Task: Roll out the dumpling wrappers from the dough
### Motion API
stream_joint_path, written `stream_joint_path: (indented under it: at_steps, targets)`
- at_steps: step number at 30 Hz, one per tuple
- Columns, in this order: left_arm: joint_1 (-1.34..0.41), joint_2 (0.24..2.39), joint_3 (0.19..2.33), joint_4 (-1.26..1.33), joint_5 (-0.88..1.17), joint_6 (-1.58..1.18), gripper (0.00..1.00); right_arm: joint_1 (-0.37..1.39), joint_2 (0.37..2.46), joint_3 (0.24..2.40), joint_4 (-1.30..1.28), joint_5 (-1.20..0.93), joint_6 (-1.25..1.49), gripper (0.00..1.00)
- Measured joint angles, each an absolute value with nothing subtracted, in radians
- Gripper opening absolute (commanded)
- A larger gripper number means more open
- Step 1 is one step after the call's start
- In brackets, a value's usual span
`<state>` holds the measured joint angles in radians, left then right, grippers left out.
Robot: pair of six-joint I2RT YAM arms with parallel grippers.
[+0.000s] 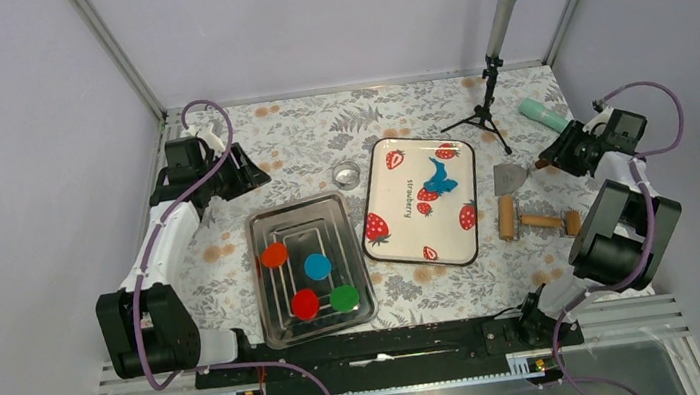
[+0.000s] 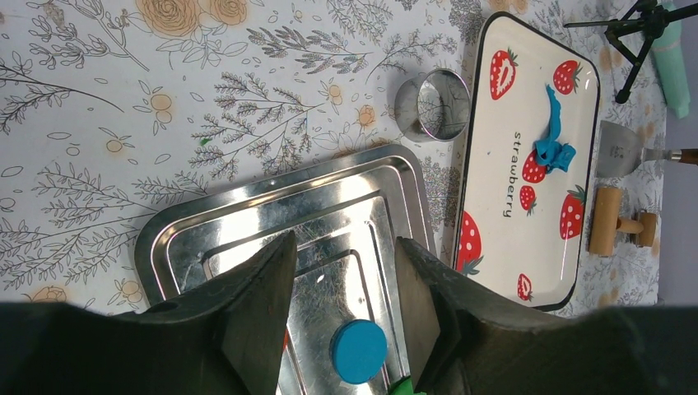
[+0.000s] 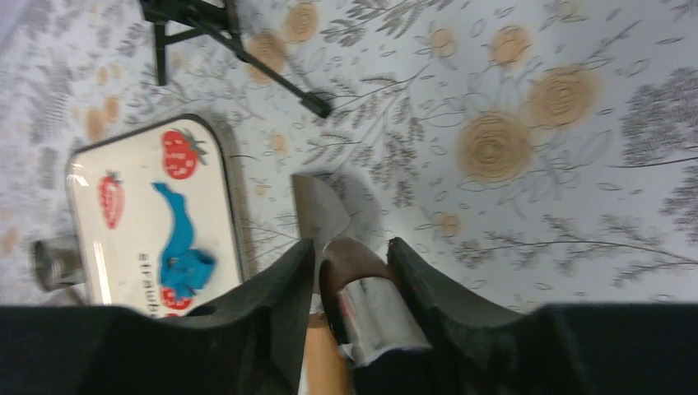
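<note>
Flowered tablecloth [image 1: 318,131]: one ragged, stretched blue dough [image 1: 439,178] on the strawberry tray [image 1: 391,192], four discs [image 1: 275,255] in the metal tray [image 1: 259,229]; left gripper [image 2: 346,247] gapes empty, right gripper [image 3: 350,247] clasps the scraper [image 3: 319,210].

Bright, even light from above, with soft, short shadows. The top view is sharp. Pale glare streaks the metal tray [image 2: 346,197] in the left wrist view. The right wrist view is motion-blurred, smearing the blue dough [image 3: 183,247], the scraper [image 3: 319,210] and the floral tablecloth [image 3: 527,123].
</note>
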<state>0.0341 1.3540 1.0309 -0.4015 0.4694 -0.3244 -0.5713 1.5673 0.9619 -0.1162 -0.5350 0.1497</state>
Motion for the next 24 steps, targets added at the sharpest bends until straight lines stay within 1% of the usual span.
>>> stream_joint_path:
  at_steps: [3,5,6,13,24]
  targets:
    - [0.034,1.354,1.031,-0.400,0.470,-0.324,0.51,-0.572,1.567,0.980,-0.155,-0.484,0.091,0.62]
    - [0.034,1.355,1.031,-0.396,0.471,-0.325,0.52,-0.573,1.567,0.989,-0.186,-0.446,0.044,0.67]
    - [0.034,1.356,1.031,-0.394,0.472,-0.326,0.52,-0.573,1.566,0.992,-0.199,-0.430,0.026,0.69]
    - [0.034,1.393,1.034,-0.370,0.480,-0.342,0.51,-0.574,1.544,0.992,-0.274,-0.329,-0.087,0.71]
    - [0.034,1.444,1.055,-0.356,0.490,-0.349,0.51,-0.574,1.514,0.984,-0.299,-0.276,-0.146,0.71]
